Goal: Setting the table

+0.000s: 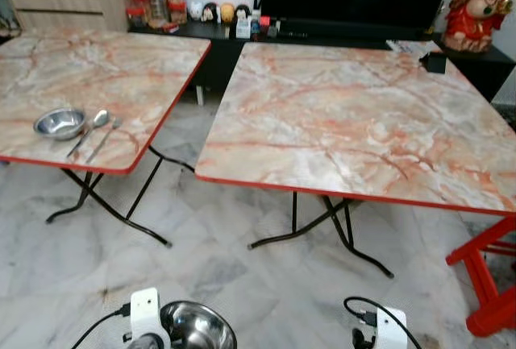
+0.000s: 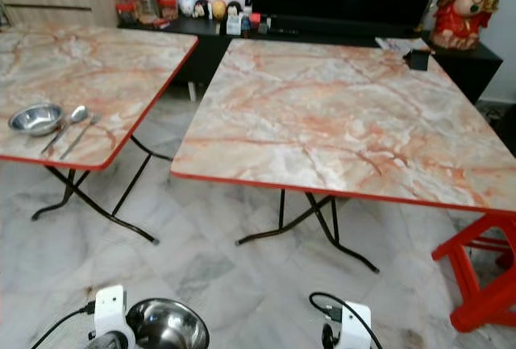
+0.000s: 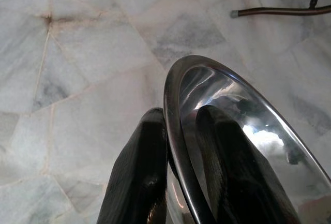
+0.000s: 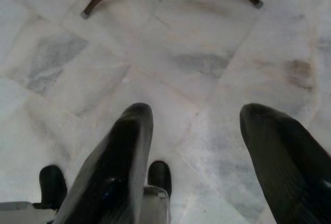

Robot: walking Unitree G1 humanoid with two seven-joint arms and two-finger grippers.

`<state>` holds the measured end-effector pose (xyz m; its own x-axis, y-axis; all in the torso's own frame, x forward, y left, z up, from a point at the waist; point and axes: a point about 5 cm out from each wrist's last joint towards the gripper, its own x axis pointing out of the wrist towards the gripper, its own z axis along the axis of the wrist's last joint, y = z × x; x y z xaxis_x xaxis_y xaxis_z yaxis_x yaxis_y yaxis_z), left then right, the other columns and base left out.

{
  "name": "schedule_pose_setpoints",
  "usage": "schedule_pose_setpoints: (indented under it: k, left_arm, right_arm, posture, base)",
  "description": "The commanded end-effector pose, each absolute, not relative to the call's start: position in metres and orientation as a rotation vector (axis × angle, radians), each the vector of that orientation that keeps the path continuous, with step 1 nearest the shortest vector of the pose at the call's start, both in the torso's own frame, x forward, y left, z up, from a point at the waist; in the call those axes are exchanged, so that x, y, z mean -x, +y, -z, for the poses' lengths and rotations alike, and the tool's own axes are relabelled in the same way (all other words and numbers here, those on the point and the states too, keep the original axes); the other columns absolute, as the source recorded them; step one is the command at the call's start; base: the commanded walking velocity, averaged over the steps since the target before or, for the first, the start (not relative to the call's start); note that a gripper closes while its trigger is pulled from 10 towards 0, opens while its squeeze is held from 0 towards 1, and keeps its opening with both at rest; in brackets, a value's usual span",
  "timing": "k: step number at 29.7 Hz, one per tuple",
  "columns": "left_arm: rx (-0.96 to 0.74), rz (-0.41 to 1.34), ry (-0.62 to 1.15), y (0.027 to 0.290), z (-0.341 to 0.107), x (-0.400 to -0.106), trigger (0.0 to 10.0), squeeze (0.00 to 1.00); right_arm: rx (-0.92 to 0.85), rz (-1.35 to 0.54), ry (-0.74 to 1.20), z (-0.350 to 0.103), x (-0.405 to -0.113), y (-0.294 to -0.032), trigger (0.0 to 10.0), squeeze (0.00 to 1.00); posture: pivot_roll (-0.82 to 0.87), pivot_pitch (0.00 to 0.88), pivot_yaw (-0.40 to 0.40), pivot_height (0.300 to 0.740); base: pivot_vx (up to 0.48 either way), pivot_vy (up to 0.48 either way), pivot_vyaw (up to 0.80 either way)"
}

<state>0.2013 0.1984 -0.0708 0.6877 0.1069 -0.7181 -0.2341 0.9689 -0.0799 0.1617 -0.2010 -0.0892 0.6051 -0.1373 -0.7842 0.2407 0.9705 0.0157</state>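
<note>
My left gripper (image 3: 178, 118) is shut on the rim of a steel bowl (image 3: 243, 131), one finger inside and one outside; the bowl (image 1: 197, 325) hangs low over the marble floor at the bottom of the left eye view. My right gripper (image 4: 196, 115) is open and holds nothing above the floor. On the left folding table (image 1: 121, 67) lie a second steel bowl (image 1: 60, 122), a spoon (image 1: 90, 127) and a fork (image 1: 105, 138) near its front edge. The right folding table (image 1: 363, 115) stands directly ahead with a bare marble-pattern top.
A narrow gap separates the two tables. A red stool (image 1: 492, 276) stands at the right table's front corner. Behind are a black TV cabinet with jars (image 1: 153, 2), a red figurine (image 1: 476, 6) and a small black object (image 1: 435, 62) on the right table's far edge.
</note>
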Motion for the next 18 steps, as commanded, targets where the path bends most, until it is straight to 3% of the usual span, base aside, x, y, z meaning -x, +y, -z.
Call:
schedule_pose_setpoints:
  k: [1,3,14,18]
  left_arm:
    - [0.17,-0.185,0.78,0.1986,0.0686,-0.2051,10.0,0.0]
    - [0.17,-0.183,0.781,0.1984,0.0687,-0.205,10.0,0.0]
    - [0.168,-0.178,0.778,0.1968,0.0684,-0.206,10.0,0.0]
    - [0.164,-0.179,0.778,0.1971,0.0682,-0.2062,10.0,0.0]
  right_arm:
    - [-0.133,0.222,0.886,0.0877,-0.1654,-0.2014,10.0,0.0]
    - [-0.131,0.221,0.884,0.0875,-0.1656,-0.2014,10.0,0.0]
    - [-0.122,0.215,0.884,0.0874,-0.1658,-0.2016,10.0,0.0]
    - [-0.123,0.215,0.883,0.0871,-0.1664,-0.2016,10.0,0.0]
  posture:
    - [0.02,0.0,-0.052,0.74]
    - [0.01,0.0,-0.049,0.74]
    - [0.01,0.0,-0.052,0.74]
    - [0.01,0.0,-0.052,0.74]
  base:
    - [0.281,0.0,-0.54]
    - [0.283,0.0,-0.59]
    - [0.286,0.0,0.0]
    - [0.0,0.0,0.0]
